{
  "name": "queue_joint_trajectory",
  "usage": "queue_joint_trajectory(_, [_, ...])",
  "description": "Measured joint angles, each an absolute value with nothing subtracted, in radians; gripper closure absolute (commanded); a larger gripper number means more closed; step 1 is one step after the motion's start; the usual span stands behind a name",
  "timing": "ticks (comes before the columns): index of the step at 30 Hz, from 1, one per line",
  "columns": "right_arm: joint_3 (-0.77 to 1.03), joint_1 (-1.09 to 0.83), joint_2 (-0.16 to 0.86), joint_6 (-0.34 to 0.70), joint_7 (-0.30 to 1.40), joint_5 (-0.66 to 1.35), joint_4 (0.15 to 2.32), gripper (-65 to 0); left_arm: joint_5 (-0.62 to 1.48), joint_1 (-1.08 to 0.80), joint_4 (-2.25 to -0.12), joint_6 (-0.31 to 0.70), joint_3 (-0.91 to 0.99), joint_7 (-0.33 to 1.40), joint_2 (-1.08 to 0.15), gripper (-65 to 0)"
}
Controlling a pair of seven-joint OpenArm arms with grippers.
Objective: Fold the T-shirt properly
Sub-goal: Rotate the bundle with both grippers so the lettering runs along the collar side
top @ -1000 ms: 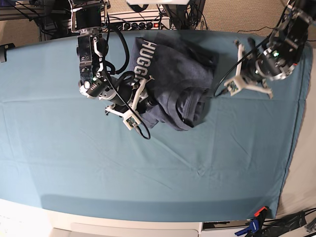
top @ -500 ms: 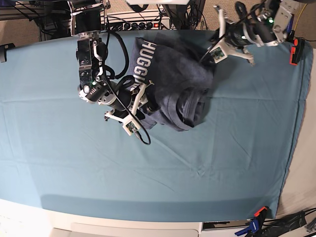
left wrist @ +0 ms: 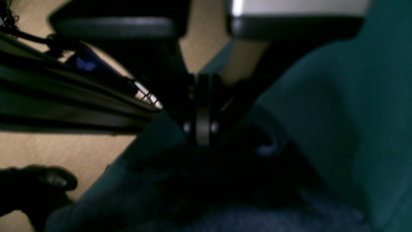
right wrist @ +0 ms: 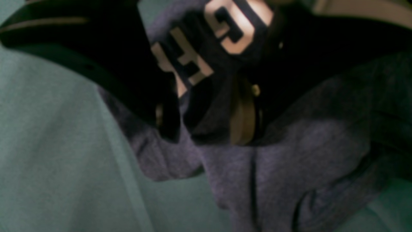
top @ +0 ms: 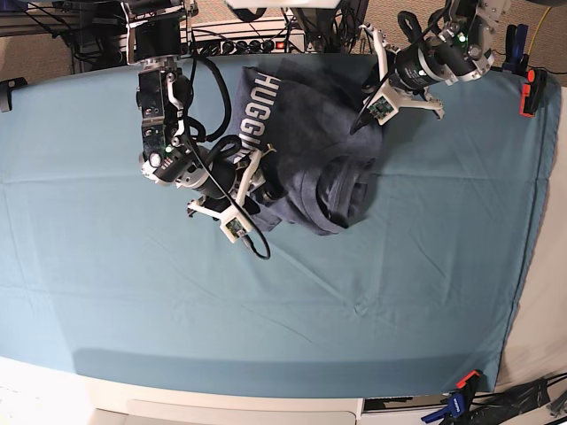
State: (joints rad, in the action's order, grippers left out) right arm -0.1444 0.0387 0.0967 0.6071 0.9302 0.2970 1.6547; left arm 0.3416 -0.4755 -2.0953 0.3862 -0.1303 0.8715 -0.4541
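The teal cloth (top: 292,301) covers the whole table, and most of its near half is bare, marked only by soft creases. Toward the far side of the cloth, near the middle of its far edge, the T-shirt (top: 310,142) lies bunched in a rumpled heap of heathered blue-grey cotton. White block capitals (top: 259,111) run along the heap's edge beside the right arm, and the ribbed crew neck (top: 341,190) opens toward the nearer side of the heap. The right gripper (top: 257,181) sits at the heap's near corner; its wrist view shows its fingers (right wrist: 243,112) about half open with a fold of the lettered fabric between them, though blur makes it hard to say whether they truly clamp it. Further back, the left gripper (top: 363,119) meets the heap's far corner, its fingers (left wrist: 202,109) pressed fully together just above dark shirt fabric.
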Motion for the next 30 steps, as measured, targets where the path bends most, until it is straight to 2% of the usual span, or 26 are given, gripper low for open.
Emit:
queue_joint_trajectory(13, [-0.144,0.039,0.097,0.607,0.945,0.297,1.655,-26.0,0.36,-0.317,-1.893,0.394,-0.13,0.839,-0.324,0.0])
queue_joint_trajectory(17, [-0.145,0.038,0.103,0.607,0.977,0.297,1.655,-26.0,0.34,-0.258,-1.878,0.396,-0.132,0.859,-0.324,0.0])
queue_joint_trajectory(23, [-0.145,0.008,0.171,0.607,0.965,0.317,1.655,-26.0,0.302,-0.153,-1.876,0.392,-0.13,0.862,-0.327,0.0])
queue_joint_trajectory(30, [-0.139,-0.062,0.207,0.596,0.94,0.425,1.663,-26.0,0.303,-0.03,-1.876,0.393,-0.131,0.837,-0.326,0.0])
